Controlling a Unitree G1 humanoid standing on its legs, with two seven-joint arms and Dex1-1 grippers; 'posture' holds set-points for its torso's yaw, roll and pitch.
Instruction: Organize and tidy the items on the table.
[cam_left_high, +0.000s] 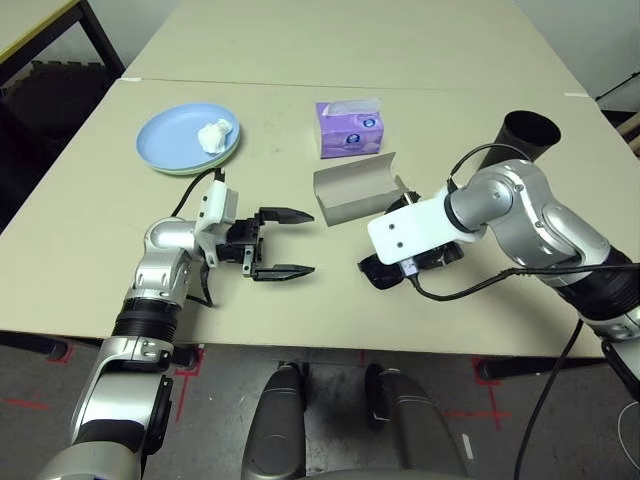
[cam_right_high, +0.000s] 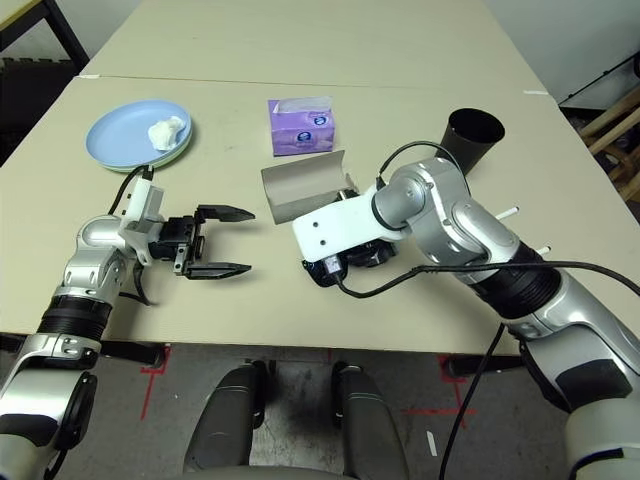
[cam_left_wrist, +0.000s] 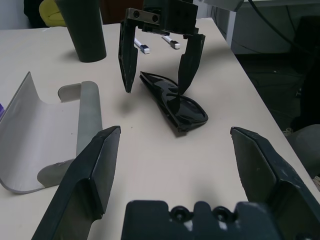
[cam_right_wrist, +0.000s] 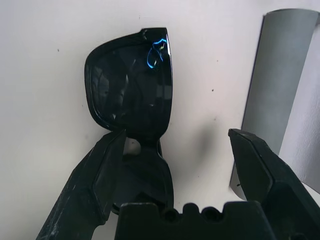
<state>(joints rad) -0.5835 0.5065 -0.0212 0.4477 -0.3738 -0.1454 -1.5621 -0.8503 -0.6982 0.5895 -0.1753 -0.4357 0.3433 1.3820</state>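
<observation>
bare surface (cam_left_high: 330, 310) between left tool (cam_left_high: 285, 245) and right tool, open glasses case (cam_left_high: 358, 190) blocking just beyond that gap, sunglasses (cam_right_wrist: 132, 95) lying under right tool, cup (cam_left_high: 522, 138) standing beyond right tool

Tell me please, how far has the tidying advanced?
Partly done, it seems: light blue plate stacked on the pale green one. In hand: nothing; the open right gripper hovers over the sunglasses. Left: casing those, the glasses case lying open.
</observation>
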